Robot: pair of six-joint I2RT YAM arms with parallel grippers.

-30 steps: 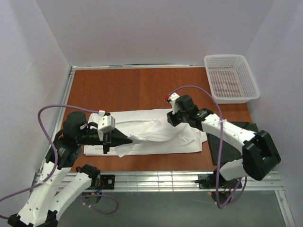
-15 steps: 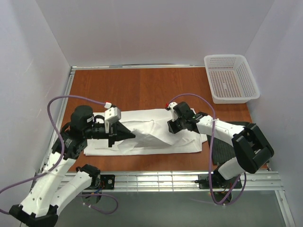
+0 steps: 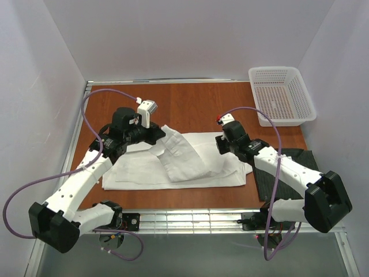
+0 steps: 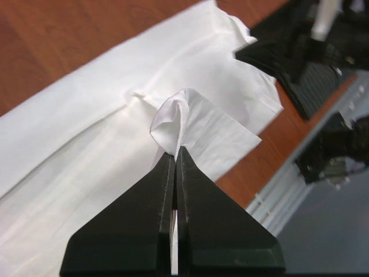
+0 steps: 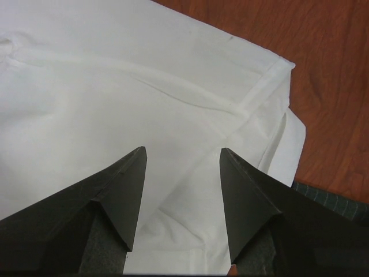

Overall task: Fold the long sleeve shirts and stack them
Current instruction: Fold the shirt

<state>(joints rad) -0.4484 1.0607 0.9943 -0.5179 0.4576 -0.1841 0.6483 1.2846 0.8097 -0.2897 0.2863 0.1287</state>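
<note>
Fold of white shirt [image 3: 196,173] pinched in left tool [image 4: 174,151] | right tool [image 5: 182,151] spread over its edge

A white mesh basket [image 3: 282,95] sits at the far right corner; the tabletop [image 3: 190,107] is reddish-brown wood.

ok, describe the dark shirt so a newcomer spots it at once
From the white mesh basket in the far right corner, come straight toward the near edge. The dark shirt lies there under the right arm, beside the white shirt; it is the only dark cloth.
</note>
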